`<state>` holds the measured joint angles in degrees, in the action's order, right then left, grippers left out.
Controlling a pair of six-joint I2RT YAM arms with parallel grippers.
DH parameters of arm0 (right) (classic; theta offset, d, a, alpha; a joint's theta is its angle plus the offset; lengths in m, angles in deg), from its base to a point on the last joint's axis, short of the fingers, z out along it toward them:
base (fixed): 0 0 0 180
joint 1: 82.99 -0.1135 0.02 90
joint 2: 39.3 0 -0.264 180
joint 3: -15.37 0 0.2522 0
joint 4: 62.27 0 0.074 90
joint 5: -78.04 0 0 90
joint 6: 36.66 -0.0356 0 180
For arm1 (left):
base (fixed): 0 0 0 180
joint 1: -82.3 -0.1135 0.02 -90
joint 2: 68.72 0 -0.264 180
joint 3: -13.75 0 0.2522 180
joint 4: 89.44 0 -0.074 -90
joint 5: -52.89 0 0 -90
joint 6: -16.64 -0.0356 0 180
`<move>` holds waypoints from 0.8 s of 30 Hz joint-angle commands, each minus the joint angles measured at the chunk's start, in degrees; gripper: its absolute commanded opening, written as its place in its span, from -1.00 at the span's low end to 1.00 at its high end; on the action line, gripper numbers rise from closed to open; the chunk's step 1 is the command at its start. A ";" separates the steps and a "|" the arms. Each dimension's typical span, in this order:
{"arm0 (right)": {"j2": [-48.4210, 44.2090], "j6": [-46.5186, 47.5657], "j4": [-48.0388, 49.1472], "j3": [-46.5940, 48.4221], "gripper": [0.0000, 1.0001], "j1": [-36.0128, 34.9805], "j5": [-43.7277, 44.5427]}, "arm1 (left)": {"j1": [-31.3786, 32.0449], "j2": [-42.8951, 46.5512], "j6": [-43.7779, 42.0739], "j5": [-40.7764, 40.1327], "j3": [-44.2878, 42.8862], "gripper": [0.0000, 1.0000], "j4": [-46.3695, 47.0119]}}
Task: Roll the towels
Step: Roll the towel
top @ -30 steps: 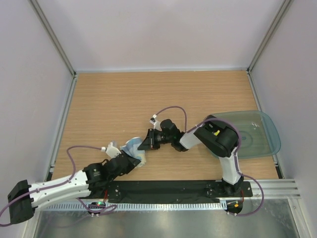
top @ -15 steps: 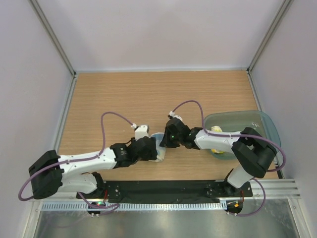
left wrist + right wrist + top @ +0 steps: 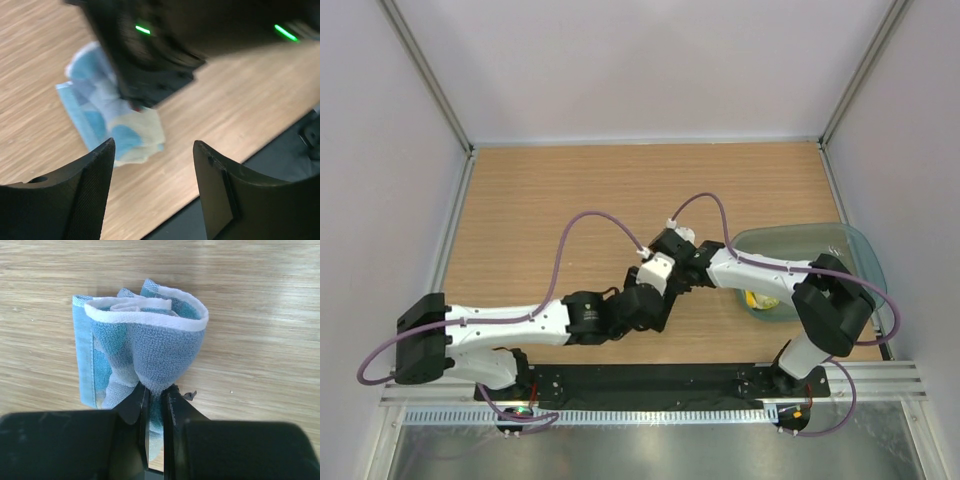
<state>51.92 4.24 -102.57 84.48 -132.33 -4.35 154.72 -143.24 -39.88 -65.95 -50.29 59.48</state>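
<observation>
The light blue towel (image 3: 145, 337) lies on the wooden table as a loose roll, its white-edged spiral end facing the right wrist camera. My right gripper (image 3: 155, 390) is shut on the near end of that roll. In the left wrist view the same blue towel (image 3: 107, 125) lies ahead, with the dark right gripper on top of it. My left gripper (image 3: 152, 147) is open, a short way back from the towel, with nothing between its fingers. The yellow towel (image 3: 757, 299) lies in the tub. From above, the two wrists hide the blue towel.
The clear bluish tub (image 3: 860, 262) stands at the table's right edge, under the right arm's elbow. The black mounting rail (image 3: 650, 380) runs along the near edge, close behind the left gripper. Both arms' purple cables arch over the table's middle.
The left gripper has opened and let go of the blue towel. Both wrists and the towel have shifted to the right. The right gripper has stayed shut on the towel.
</observation>
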 commanded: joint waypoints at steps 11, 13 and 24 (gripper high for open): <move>1.07 -0.82 -9.40 7.05 -0.98 -0.23 -1.55 | 10.90 -3.33 -9.39 -12.90 6.08 0.29 16.00; 1.07 -0.91 -9.66 7.14 -0.97 -0.23 -1.73 | 11.77 -5.71 -10.88 -14.92 5.37 0.34 16.70; 1.59 -0.82 -9.75 7.84 -0.96 -0.23 -2.43 | 12.57 -20.04 -13.36 -21.08 -3.33 0.31 11.89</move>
<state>53.19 3.63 -111.01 89.99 -132.38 -6.45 167.09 -161.88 -54.13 -81.77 -50.64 72.75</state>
